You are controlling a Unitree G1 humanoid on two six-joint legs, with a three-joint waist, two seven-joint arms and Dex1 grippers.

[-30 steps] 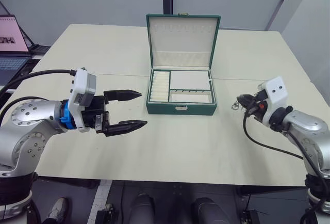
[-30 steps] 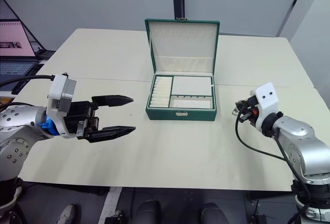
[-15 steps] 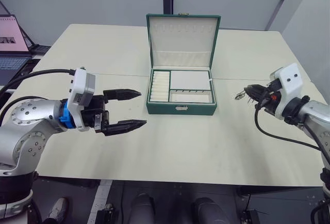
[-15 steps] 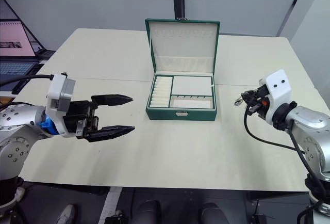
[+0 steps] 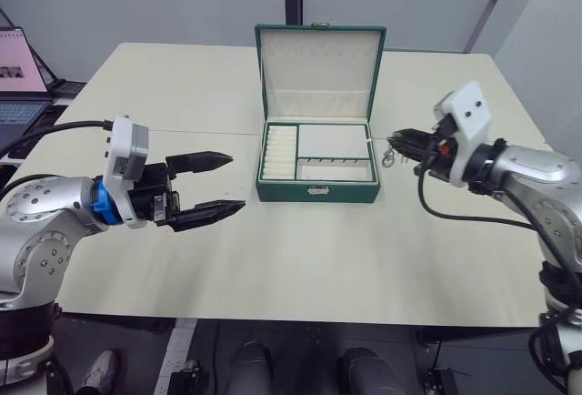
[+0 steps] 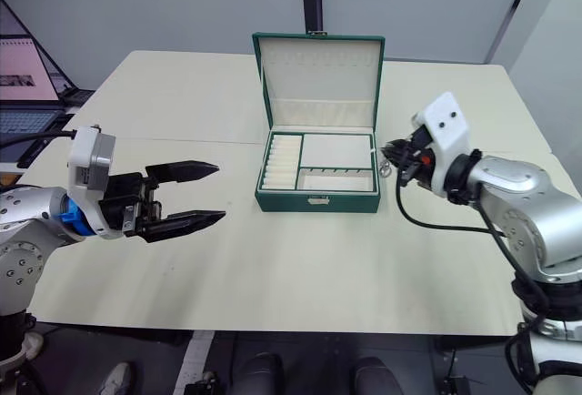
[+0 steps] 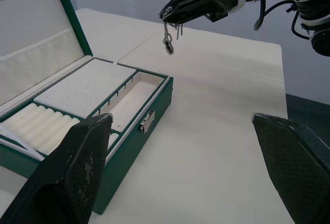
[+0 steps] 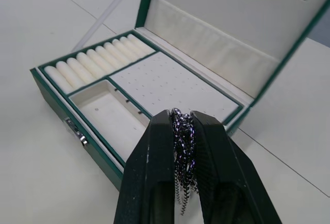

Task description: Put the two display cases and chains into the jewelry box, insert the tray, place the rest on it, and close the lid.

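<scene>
Chain held beside the open box

I see my right gripper (image 5: 401,139) with fingers closed on a silver chain (image 7: 168,39), hanging in the air just off the right side of the jewelry box (image 5: 317,190). The box sits mid-desk (image 5: 300,258), lid (image 5: 318,63) upright, tray (image 8: 154,87) seated inside. My left gripper (image 5: 218,186) hovers open, well left of the box.

Head cameras look down over the table (image 5: 300,249); both wrist cameras sit close, sharing the jewelry box (image 8: 103,146).
</scene>
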